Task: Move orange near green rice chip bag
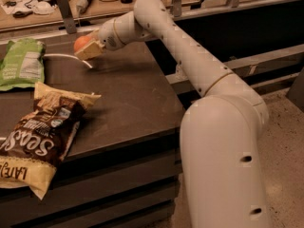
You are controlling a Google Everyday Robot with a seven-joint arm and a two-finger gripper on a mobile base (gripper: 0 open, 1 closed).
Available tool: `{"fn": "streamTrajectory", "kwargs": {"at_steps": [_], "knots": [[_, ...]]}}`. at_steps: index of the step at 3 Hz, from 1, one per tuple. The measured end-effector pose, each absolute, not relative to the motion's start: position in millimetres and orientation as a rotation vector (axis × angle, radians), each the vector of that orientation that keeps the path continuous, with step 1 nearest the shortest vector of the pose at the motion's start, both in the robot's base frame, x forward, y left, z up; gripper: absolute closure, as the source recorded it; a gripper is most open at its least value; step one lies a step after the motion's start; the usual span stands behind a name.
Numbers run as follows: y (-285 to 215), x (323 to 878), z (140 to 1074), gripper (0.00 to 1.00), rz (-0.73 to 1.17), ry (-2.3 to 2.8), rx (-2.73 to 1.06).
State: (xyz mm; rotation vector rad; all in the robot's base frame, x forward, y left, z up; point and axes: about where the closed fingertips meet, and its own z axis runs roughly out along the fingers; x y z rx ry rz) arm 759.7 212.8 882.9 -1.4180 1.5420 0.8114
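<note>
The orange (80,43) is a small round bright fruit held in my gripper (85,48) above the back of the dark table (128,94). The gripper is shut on it, with a tan finger (91,51) in front of the fruit. The green rice chip bag (22,63) lies flat at the table's back left, a short way left of the gripper. My white arm reaches in from the right across the table.
A large brown-and-yellow chip bag (40,134) lies at the table's front left. A white cable (66,57) curves on the table below the gripper. A cluttered wooden bench (95,1) stands behind. The table's right edge drops to a shelf and floor.
</note>
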Motion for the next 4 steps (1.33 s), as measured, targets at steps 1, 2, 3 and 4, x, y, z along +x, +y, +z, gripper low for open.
{"fn": "streamTrajectory", "kwargs": {"at_steps": [1,2,3,4], "knots": [[249,747,867,1.00,0.842,1.534,-1.507],[276,734,865,0.82,0.831,1.494,-1.574],[293,720,872,0.59,0.816,1.443,-1.624],[306,711,870,0.36,0.845,1.418,-1.656]]}}
